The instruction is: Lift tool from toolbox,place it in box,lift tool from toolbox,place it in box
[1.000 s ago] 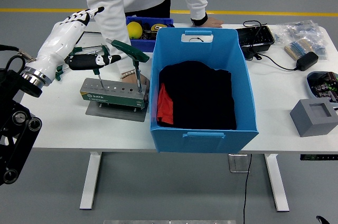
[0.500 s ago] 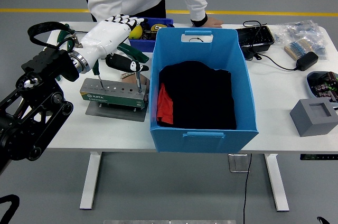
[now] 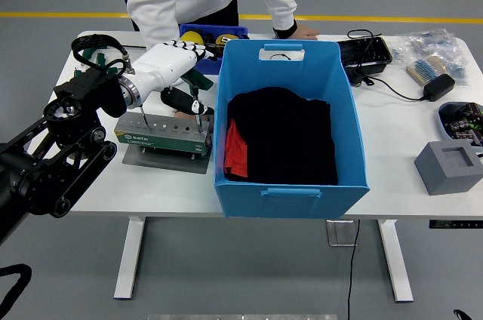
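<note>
One hand, seemingly over one T-handle tool

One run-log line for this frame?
left hand over tool in toolbox | grasp unclear | blue box holds no tool | right arm unseen

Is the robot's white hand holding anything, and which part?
The left hand appears not yet to grip the green T-handle tool by its handle, the shaft in the tool holder.
</note>
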